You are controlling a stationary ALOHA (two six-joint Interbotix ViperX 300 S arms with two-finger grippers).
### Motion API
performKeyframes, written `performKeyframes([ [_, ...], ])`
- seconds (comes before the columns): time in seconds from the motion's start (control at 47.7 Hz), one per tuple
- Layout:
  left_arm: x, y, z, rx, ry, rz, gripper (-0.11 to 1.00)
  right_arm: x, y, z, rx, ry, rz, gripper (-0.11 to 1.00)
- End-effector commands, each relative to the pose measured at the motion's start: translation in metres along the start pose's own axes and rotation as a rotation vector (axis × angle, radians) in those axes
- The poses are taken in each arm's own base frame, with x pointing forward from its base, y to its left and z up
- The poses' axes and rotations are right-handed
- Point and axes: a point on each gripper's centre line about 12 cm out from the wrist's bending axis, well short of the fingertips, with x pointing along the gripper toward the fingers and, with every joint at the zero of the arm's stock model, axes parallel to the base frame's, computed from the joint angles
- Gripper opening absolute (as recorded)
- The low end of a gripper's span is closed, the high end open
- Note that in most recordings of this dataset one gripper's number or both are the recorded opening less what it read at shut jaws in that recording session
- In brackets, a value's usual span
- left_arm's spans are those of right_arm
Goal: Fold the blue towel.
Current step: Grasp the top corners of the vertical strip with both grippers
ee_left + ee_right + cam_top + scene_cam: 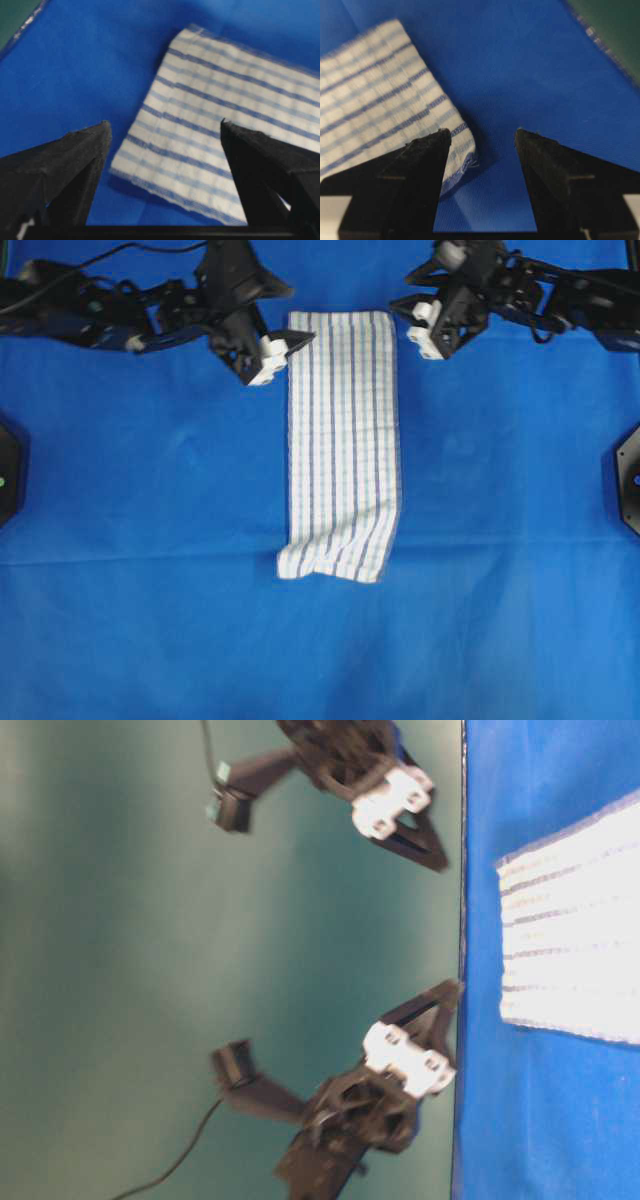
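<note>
Overhead view: left gripper (283,352) sits at the far-left corner of the blue-striped white towel (342,445), fingertip over or touching the towel's left edge; can't tell which. Jaws spread, holding nothing. Towel lies as a long narrow strip on the blue table cover (140,540), stripes running lengthwise, near end slightly rumpled. Right gripper (425,328) is just beside the towel's far-right corner, apart from it, jaws also wide, empty.

Table-level view gives what overhead doesn't: both grippers are above the cover, not pressed on it; towel (575,935) lies flat on the cover, only one end in frame.

Left wrist cam: towel (215,130) ahead and to the right of the open left fingers (75,160), hemmed corner between them, small shadow under the hem.

Right wrist cam: towel (375,95) corner w/ frayed threads partly behind the left-hand finger (422,175); bare cover fills the gap betw. the fingers.

No readable writing or labels in any view.
</note>
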Motion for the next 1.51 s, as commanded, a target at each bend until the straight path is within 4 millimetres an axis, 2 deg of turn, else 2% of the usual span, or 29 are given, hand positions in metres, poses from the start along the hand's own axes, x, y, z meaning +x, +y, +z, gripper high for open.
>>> performKeyframes([
  [0.0, 0.009, 0.009, 0.008, -0.008, -0.032, 0.020, 0.85, 0.013, -0.006, 0.006, 0.006, -0.020, -0.009, 0.60],
  [0.126, 0.024, 0.022, -0.007, -0.023, 0.005, 0.045, 0.85, 0.027, -0.008, -0.003, 0.008, 0.011, -0.010, 0.60],
  [0.252, 0.033, 0.027, -0.021, -0.030, 0.039, 0.054, 0.84, 0.036, -0.007, -0.010, 0.013, 0.025, -0.007, 0.60],
  [0.524, 0.035, 0.027, -0.030, -0.032, 0.063, 0.053, 0.79, 0.038, 0.000, -0.020, 0.007, 0.043, 0.008, 0.59],
  [0.608, 0.036, 0.027, -0.032, -0.035, 0.071, 0.053, 0.72, 0.038, 0.004, -0.021, 0.000, 0.047, 0.016, 0.58],
  [0.713, 0.037, 0.025, -0.035, -0.040, 0.078, 0.050, 0.54, 0.037, 0.010, -0.022, -0.009, 0.052, 0.028, 0.52],
  [0.796, 0.038, 0.023, -0.036, -0.037, 0.083, 0.045, 0.38, 0.037, 0.013, -0.024, -0.012, 0.057, 0.034, 0.37],
  [0.922, 0.039, 0.019, -0.038, -0.033, 0.087, 0.037, 0.18, 0.037, 0.016, -0.027, -0.007, 0.071, 0.038, 0.04],
  [1.006, 0.039, 0.018, -0.039, -0.032, 0.088, 0.036, 0.11, 0.037, 0.016, -0.028, -0.006, 0.078, 0.037, 0.03],
  [1.111, 0.039, 0.018, -0.039, -0.031, 0.088, 0.035, 0.06, 0.036, 0.016, -0.029, -0.003, 0.086, 0.035, 0.03],
  [1.3, 0.039, 0.018, -0.036, -0.026, 0.082, 0.035, 0.06, 0.037, 0.016, -0.026, 0.000, 0.074, 0.036, 0.03],
  [1.488, 0.041, 0.033, -0.025, -0.034, 0.054, 0.064, 0.06, 0.040, 0.003, -0.014, 0.017, 0.043, 0.011, 0.03],
])
